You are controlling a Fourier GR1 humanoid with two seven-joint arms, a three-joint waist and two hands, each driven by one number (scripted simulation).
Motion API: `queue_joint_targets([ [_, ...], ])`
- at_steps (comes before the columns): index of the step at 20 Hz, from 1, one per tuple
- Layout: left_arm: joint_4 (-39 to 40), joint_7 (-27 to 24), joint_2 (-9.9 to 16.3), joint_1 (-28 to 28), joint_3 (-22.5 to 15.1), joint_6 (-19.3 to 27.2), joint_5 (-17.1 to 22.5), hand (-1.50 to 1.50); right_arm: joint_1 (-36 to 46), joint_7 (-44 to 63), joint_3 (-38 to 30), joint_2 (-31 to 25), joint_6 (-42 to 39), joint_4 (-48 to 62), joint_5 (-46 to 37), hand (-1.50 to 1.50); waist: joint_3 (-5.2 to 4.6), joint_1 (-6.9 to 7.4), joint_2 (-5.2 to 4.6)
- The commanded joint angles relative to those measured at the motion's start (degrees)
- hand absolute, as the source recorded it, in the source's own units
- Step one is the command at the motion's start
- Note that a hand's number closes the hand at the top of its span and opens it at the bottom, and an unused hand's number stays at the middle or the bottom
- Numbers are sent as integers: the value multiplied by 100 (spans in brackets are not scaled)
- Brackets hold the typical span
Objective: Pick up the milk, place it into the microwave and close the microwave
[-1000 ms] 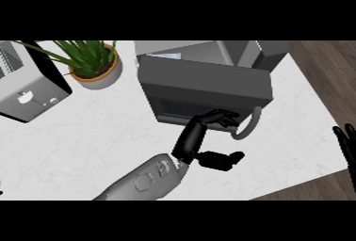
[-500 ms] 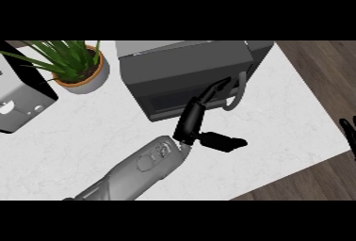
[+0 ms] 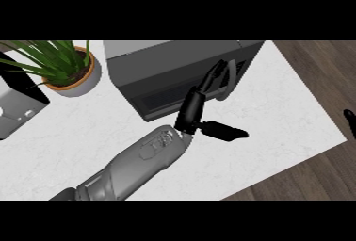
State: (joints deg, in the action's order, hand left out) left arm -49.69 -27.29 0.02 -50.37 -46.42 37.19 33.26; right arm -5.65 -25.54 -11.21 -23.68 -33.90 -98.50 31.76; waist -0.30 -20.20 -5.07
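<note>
Microwave (image 3: 173, 70): you see it at the back of the desk (image 3: 278, 117), dark front facing you, door looking shut or very nearly so.
Left hand (image 3: 198, 106): its fingers (image 3: 217, 75) are straight and apart, laid against the microwave's front near the handle side, thumb sticking out to the right over the desk. It clamps nothing.
Right hand (image 3: 347, 116): only a dark sliver shows at the right edge of the view; you cannot tell whether it is open or curled.
Milk: you cannot see it anywhere on the desk; judge it to be inside the microwave, behind the door.
Step in hand: likely the last push to close the door.
Risk one: the fingers sit near the door's edge, so they could slide off the front and leave the door ajar.
Risk two: pushing off-centre could shove the whole microwave back instead of latching the door.
Nearby: a potted plant (image 3: 66, 66) and a grey appliance (image 3: 17, 110) stand at the left, well apart from the arm.
</note>
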Motion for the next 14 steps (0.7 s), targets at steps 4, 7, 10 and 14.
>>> queue_joint_targets([
  [4, 298, -207, -2, -330, 76, 90, 337, -150, 208, 176, 0, -169, -129, 17, 291, -150, 8, -142, -57],
  [7, 394, -263, -2, -404, 63, 108, 446, -150, 243, 251, -12, -227, -139, 2, 382, -150, 8, -238, -65],
  [10, 444, -346, -2, -492, 61, 97, 555, -150, 337, 326, -2, -303, -142, -1, 396, -150, 8, -246, -81],
  [14, 534, -498, -1, -442, 6, 117, 678, -150, 417, 406, -60, -364, -104, 9, 532, -150, 3, -295, -98],
])
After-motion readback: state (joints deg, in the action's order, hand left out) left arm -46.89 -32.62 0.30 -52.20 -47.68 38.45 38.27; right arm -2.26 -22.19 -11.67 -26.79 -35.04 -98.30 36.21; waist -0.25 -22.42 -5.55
